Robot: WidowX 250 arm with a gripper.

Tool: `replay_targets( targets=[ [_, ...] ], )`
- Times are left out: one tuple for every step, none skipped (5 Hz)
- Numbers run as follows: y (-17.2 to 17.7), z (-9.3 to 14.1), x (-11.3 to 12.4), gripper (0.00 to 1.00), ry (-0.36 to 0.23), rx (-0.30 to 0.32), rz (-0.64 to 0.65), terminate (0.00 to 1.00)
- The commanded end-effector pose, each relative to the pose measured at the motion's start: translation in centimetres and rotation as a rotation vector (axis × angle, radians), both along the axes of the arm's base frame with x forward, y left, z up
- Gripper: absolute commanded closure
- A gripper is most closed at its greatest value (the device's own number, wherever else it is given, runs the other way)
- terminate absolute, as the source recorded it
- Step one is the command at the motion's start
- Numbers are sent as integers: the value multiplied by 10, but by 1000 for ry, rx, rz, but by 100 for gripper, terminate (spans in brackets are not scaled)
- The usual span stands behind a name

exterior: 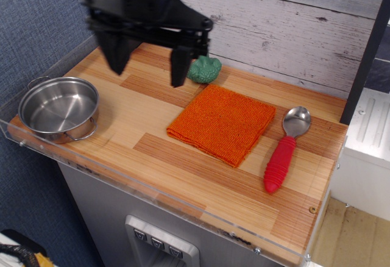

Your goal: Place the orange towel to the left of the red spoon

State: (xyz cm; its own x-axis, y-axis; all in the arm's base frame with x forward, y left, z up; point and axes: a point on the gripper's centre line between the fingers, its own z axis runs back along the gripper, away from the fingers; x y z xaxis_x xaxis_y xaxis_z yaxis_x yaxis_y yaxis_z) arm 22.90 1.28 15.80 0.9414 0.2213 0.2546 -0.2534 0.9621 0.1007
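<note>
The orange towel (222, 122) lies flat and folded on the wooden table, its right corner close to the red spoon. The red spoon (285, 148) lies just right of the towel, silver bowl toward the wall, ribbed red handle toward the front edge. My gripper (148, 66) hangs above the table, left of and behind the towel, apart from it. Its two black fingers are spread wide and hold nothing.
A steel pot (59, 108) stands at the table's left front corner. A green toy vegetable (205, 69) sits behind the towel near the plank wall. A dark post (125, 41) stands at the back left. A clear acrylic rim (152, 188) edges the front.
</note>
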Motion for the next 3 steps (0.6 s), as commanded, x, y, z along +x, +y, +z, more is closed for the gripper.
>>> replay_targets(
  targets=[
    [4, 26, -32, 0, -80, 16, 106, 0],
    [9, 29, -43, 0, -108, 15, 180, 0],
    [9, 29, -43, 0, -108, 15, 180, 100]
  ],
)
